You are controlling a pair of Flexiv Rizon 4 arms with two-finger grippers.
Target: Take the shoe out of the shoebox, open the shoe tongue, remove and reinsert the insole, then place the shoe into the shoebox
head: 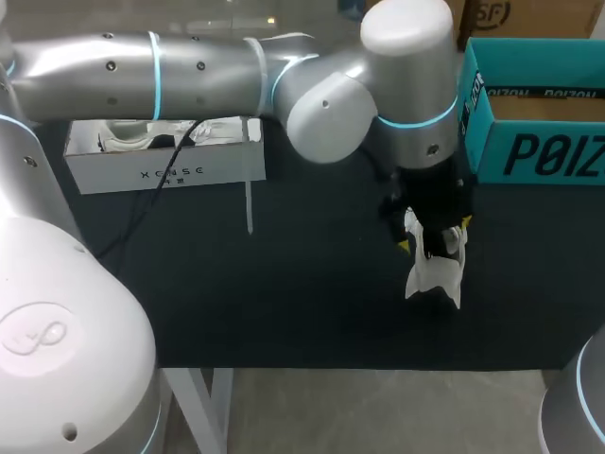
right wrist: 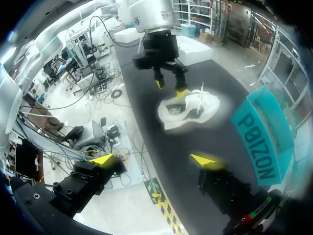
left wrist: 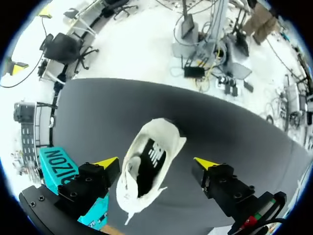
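A white shoe [head: 435, 272] lies on the black table, in front of the teal shoebox [head: 534, 113]. My left arm comes across from the left, and its gripper [head: 435, 236] hangs just above the shoe. In the left wrist view the left gripper [left wrist: 156, 163] is open. The shoe [left wrist: 146, 171] sits below and between its fingers, and its dark inside shows; neither yellow tip touches it. My right gripper [right wrist: 154, 160] is open and holds nothing, some way back from the shoe [right wrist: 188, 110], over the table's near edge. From there the left gripper [right wrist: 166, 84] shows above the shoe.
A white box [head: 165, 156] with its lid up stands at the back left, with a cable running down past it. The teal shoebox [right wrist: 264, 142] is open at the back right. The black table [head: 284, 303] ends in a front edge close below the shoe.
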